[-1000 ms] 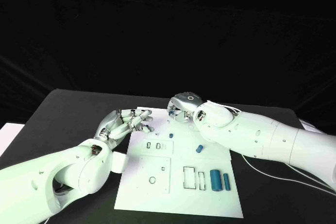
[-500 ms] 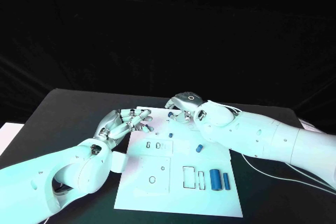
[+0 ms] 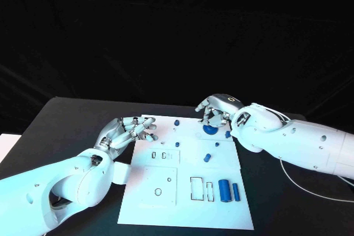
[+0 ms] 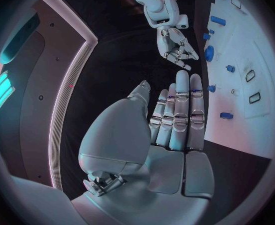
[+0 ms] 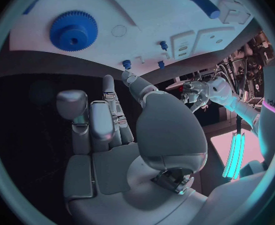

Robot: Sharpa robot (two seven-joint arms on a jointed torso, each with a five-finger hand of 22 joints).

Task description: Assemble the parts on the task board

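The blue gear [image 3: 210, 129] lies flat at the upper right of the task board [image 3: 184, 205], directly beneath the right hand [image 3: 218, 112], whose empty fingers hang loosely apart above it, while the left hand [image 3: 129, 132], fingers straight and empty, sits at the board's upper-left edge, farther off.

The task board [image 3: 184, 195] lies in the lower middle of the head picture, on the table [image 3: 66, 118]. The left hand [image 3: 129, 132] sits at the board's upper left edge; the right hand [image 3: 219, 112] hangs over its upper right corner, just above a gear [image 3: 210, 129]. Two small pegs [image 3: 176, 122] stand below and between the hands. A short cylinder [image 3: 207, 157] lies mid-board, and two cylinders [image 3: 224, 190] lie side by side at the lower right.
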